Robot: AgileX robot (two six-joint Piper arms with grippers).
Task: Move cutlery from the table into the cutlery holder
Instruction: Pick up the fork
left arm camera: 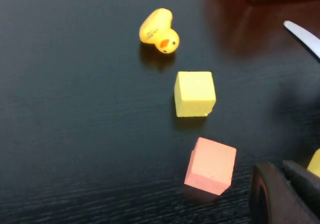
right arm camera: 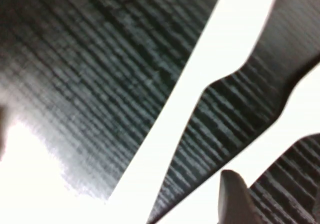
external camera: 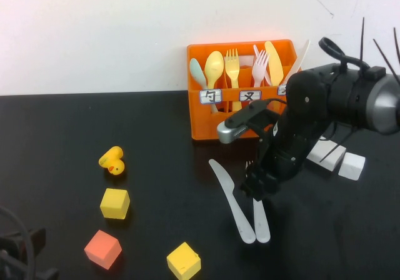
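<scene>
The orange cutlery holder (external camera: pixel 240 114) stands at the back of the black table (external camera: pixel 156 130). A pale yellow fork (external camera: pixel 232 67) stands in its middle compartment. A greyish-white knife (external camera: pixel 230 195) and a greyish-white fork (external camera: pixel 261 220) lie side by side in front of it. My right gripper (external camera: pixel 255 187) is a little above the table over the fork's upper part, open. In the right wrist view one fingertip (right arm camera: pixel 234 196) shows by a white strip of cutlery (right arm camera: pixel 272 144), with another white piece (right arm camera: pixel 190 84) beside it. My left gripper (left arm camera: pixel 287 176) is shut and empty at the near left corner (external camera: pixel 19 255).
A yellow duck (external camera: pixel 112 161), two yellow cubes (external camera: pixel 115 203) (external camera: pixel 184 260) and a pink cube (external camera: pixel 103 249) lie at the left. Two white blocks (external camera: pixel 340 158) lie right of my right arm. Teal and yellow spoons (external camera: pixel 209 70) and a pink fork (external camera: pixel 259 64) stand in the holder.
</scene>
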